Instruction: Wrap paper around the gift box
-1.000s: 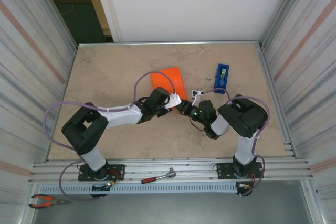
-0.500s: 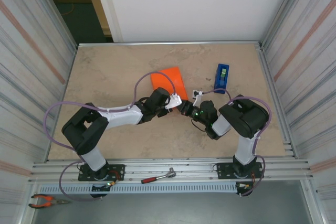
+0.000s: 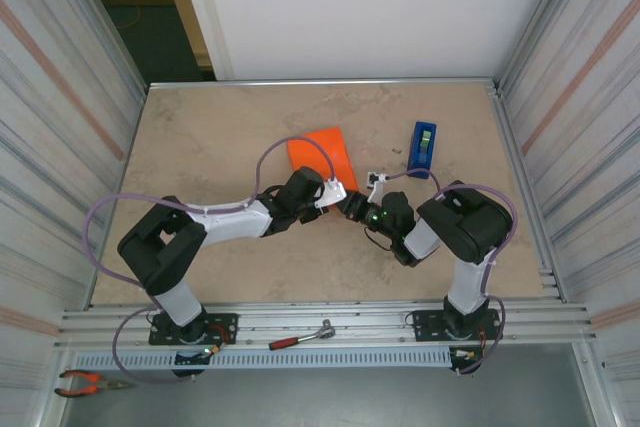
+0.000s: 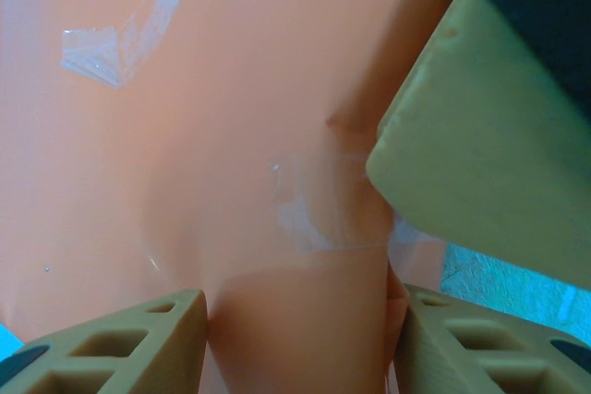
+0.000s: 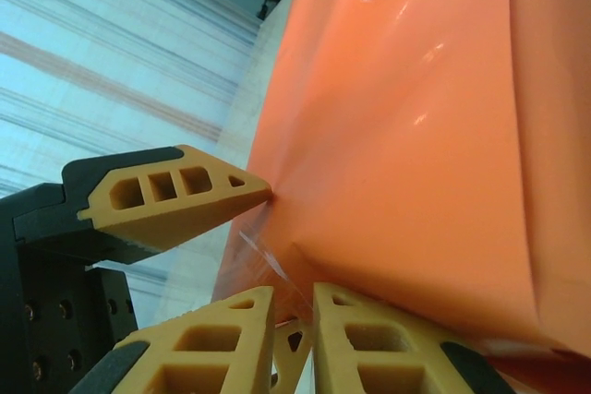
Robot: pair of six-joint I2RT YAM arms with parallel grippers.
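Centrally, left jaws pinching orange paper (image 4: pixel 231 136) patched with clear tape (image 4: pixel 102 39), right jaws nearly together, grip unclear

we can read no writing, number or brand anywhere. the orange paper (image 3: pixel 322 152) is plain, and any print on the blue tape dispenser (image 3: pixel 423 147) is too small for us to make out.
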